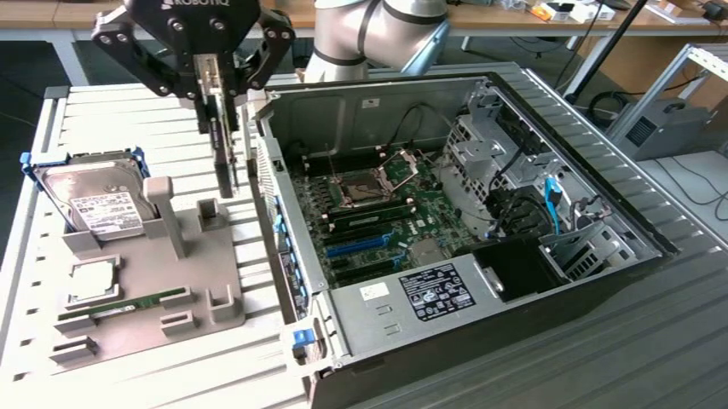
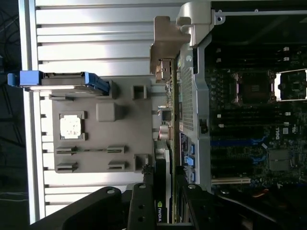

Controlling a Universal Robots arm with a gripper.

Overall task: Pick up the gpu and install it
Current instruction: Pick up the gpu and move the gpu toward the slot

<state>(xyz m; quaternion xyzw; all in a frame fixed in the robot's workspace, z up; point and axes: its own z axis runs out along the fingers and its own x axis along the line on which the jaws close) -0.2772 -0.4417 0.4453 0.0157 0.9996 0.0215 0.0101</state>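
Fingers (image 2: 140,206): black metal with bolt holes, pinching the gpu (image 2: 160,194) by its two flat faces
Gpu: thin black card held upright and edge-on under the gripper (image 1: 222,98); it hangs over the holder (image 1: 148,298), just beside the outer wall of the case (image 1: 341,106), not inside it
Gpu lower end: well above the holder's posts, touching nothing
Wrist view adds: a green-and-white logo (image 2: 159,213) on the gpu between the fingers, and the case's perforated rear panel
Exterior view adds: the gripper's linked black body, the grey arm (image 1: 364,34) behind it, and the gpu's whole hanging length
Holder: matte grey moulded plate with upright posts and shallow pockets
Drive (image 1: 101,204): boxy, silver, white label, tilted in a blue frame (image 2: 96,81) on the holder
Chip (image 1: 91,281): square, silvery, flat in its pocket
Stick (image 1: 119,305): narrow green strip standing on its long edge beside the chip
Case: grey sheet-metal box on its side, open on top; green board (image 1: 381,213) inside with a bare socket (image 1: 361,189) and blue slots (image 1: 358,247)
Desk (image 1: 102,119): pale ribbed aluminium slats
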